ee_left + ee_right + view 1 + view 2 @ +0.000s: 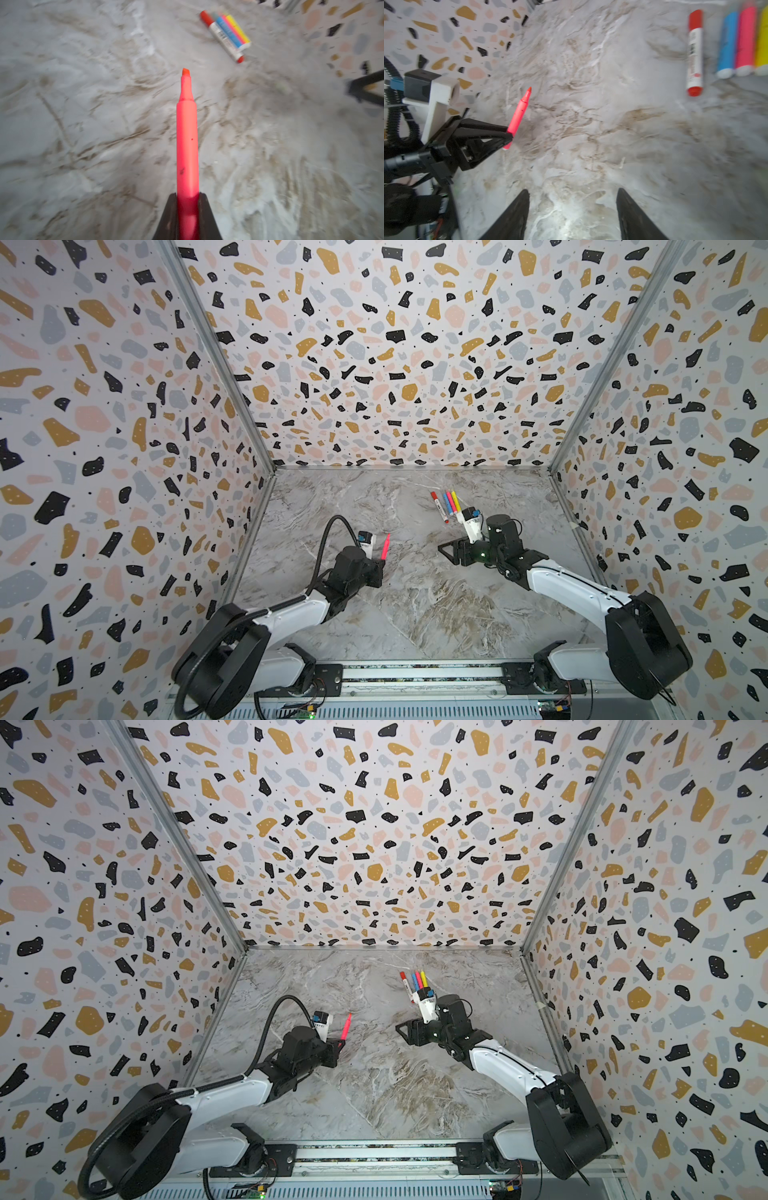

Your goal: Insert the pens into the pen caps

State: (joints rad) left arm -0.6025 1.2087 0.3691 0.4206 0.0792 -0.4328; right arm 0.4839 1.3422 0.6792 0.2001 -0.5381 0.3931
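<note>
4 pens on worktop [415, 605]: white pen [695, 54], blue pen [728, 43], pink pen [746, 39], yellow pen [762, 39] lay in a row, far right; blue/pink/yellow touching, white just beside blue.
Cap: red cap [695, 18] sat on white pen's far end.
Grip L: left tool [188, 199] clenched on rear end of pink-red pen [186, 135]; pen uncapped, chisel tip bare, pointing up and away, clear of worktop.
Grip R: right tool [572, 193] released, jaws wide apart, nothing btwn, above bare worktop near the row, apart from left tool.
</note>
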